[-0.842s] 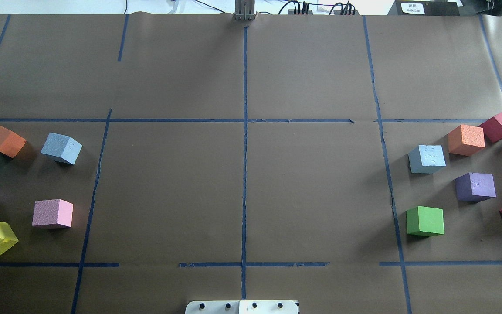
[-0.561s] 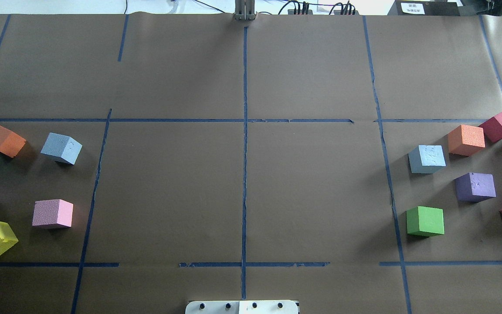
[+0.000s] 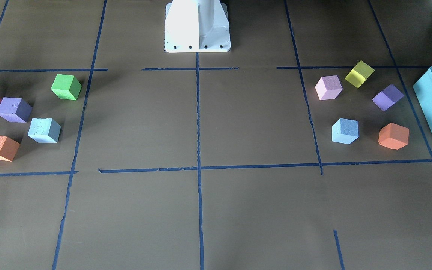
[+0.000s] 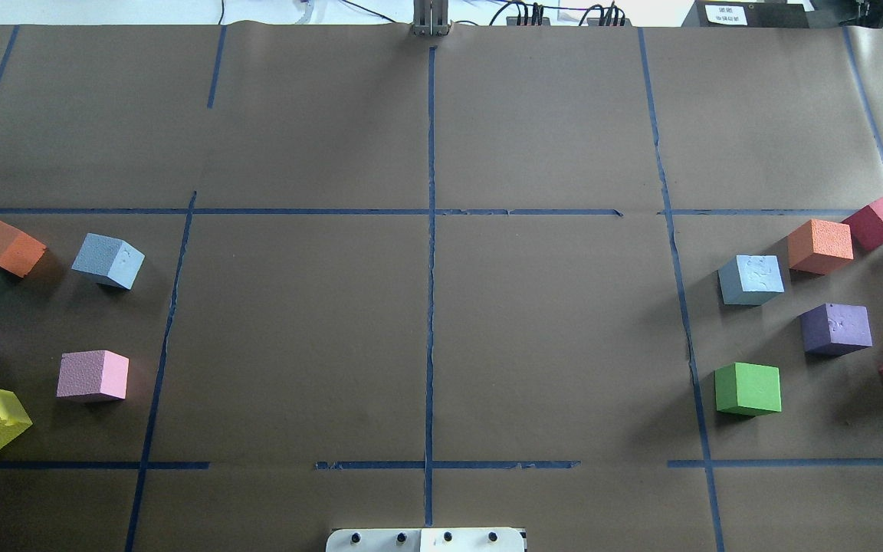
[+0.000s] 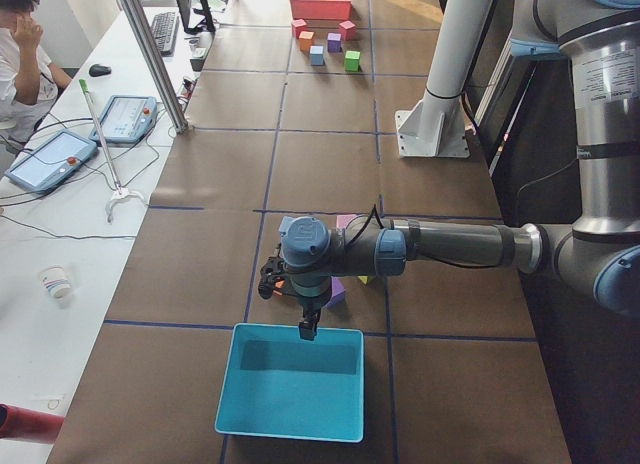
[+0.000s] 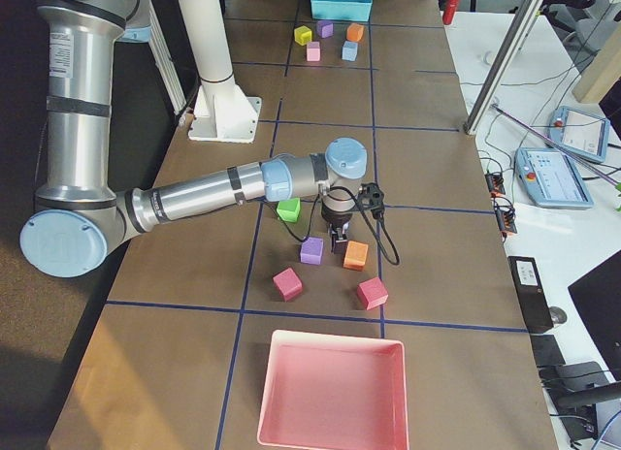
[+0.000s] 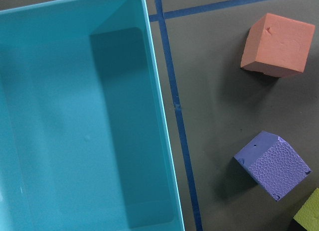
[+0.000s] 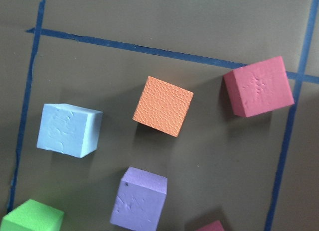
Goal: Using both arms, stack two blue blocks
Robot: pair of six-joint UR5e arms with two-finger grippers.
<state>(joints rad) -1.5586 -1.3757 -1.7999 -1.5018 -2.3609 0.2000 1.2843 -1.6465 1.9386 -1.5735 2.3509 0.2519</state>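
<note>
While the left gripper (image 5: 307, 329) hangs by the teal box (image 5: 290, 394) and the right gripper (image 6: 338, 242) near an orange cube (image 6: 356, 255) (both are open), the left blue block (image 4: 108, 261) and the right blue block (image 4: 751, 280) sit untouched, well apart; grasping and stacking are both left to do.

blue blk L (image 4: 108, 261) | blue blk R (image 4: 751, 280) | unstacked, far apart
</note>
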